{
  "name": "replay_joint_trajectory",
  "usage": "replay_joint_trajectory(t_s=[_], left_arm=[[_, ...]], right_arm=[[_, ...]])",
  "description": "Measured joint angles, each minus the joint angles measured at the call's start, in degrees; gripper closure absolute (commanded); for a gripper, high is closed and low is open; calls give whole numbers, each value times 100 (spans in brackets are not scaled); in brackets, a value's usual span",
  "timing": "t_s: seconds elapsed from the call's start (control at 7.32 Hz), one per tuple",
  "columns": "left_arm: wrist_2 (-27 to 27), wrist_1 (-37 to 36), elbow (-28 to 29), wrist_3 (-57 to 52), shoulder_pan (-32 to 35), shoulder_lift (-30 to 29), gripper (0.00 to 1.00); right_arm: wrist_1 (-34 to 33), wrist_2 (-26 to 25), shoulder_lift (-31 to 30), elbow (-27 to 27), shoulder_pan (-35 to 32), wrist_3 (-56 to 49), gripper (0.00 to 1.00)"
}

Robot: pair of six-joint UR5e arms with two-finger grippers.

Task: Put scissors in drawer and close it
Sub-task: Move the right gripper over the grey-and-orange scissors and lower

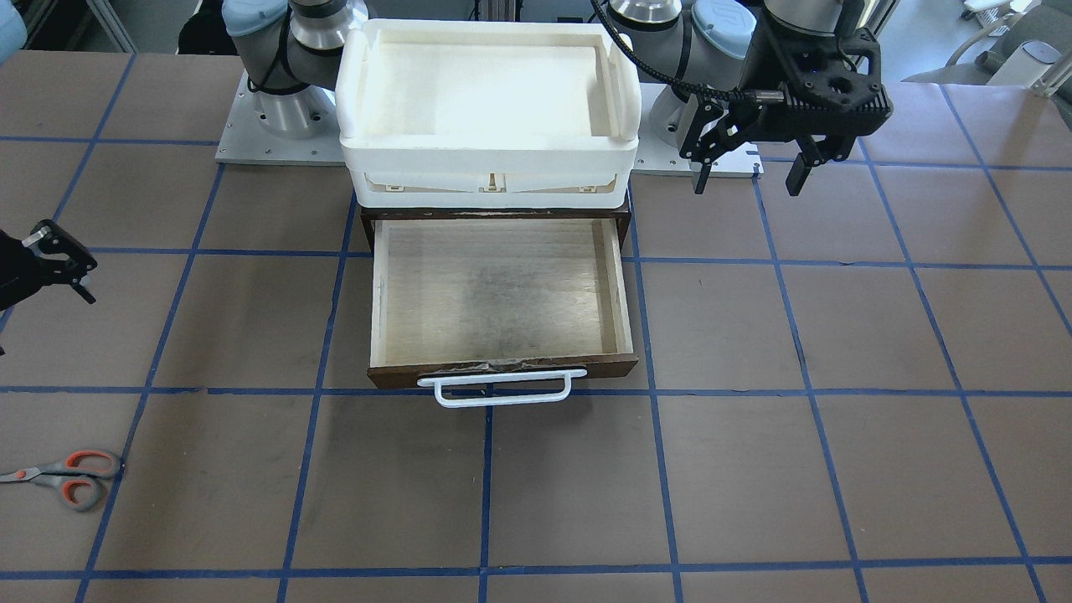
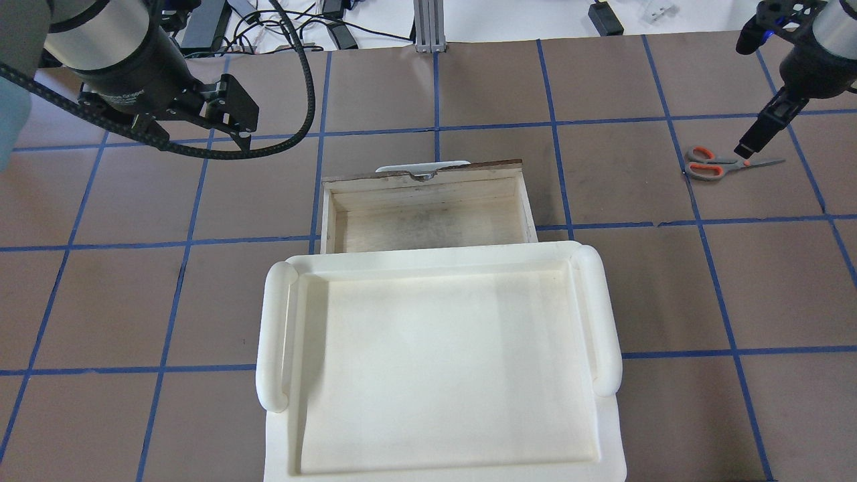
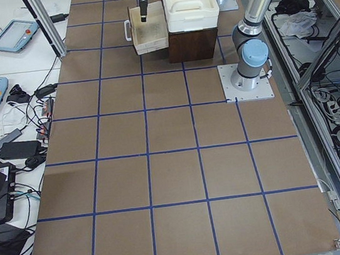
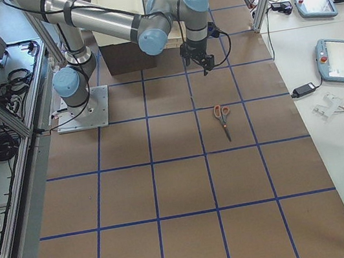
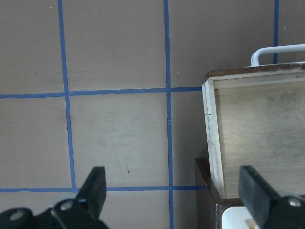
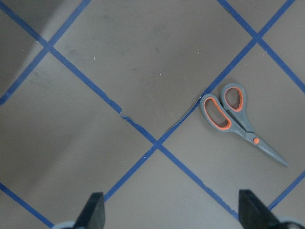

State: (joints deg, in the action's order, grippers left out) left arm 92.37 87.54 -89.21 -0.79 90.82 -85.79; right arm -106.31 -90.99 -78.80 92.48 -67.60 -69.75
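We have barely begun: the scissors lie on the bench, well apart from the open, empty drawer. Our right jaws hover spread near them; the left jaws are spread too. Grasping, placing and closing remain.

Bright, even light is falling from above, the white tub is glaring and losing detail, a soft shadow is lying beside the drawer, and the wrist views are looking sharp.

On the table, scissors well right of drawer
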Motion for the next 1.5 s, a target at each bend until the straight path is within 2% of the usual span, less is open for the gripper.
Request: replay_joint_trajectory(t_s=[0.41, 0.82, 1.09, 1.5], left_arm=[[0, 0, 0, -2, 0, 0, 0], [0, 0, 0, 0, 2, 0, 0], [0, 0, 0, 0, 5, 0, 0], [0, 0, 0, 0, 6, 0, 0]], right_arm=[[-815, 18, 836, -30, 396, -2364, 0], [-1339, 17, 1421, -59, 501, -4109, 0], [-1795, 10, 1789, -131, 512, -4959, 0], [-1917, 16, 2361, -527, 516, -5532, 0]])
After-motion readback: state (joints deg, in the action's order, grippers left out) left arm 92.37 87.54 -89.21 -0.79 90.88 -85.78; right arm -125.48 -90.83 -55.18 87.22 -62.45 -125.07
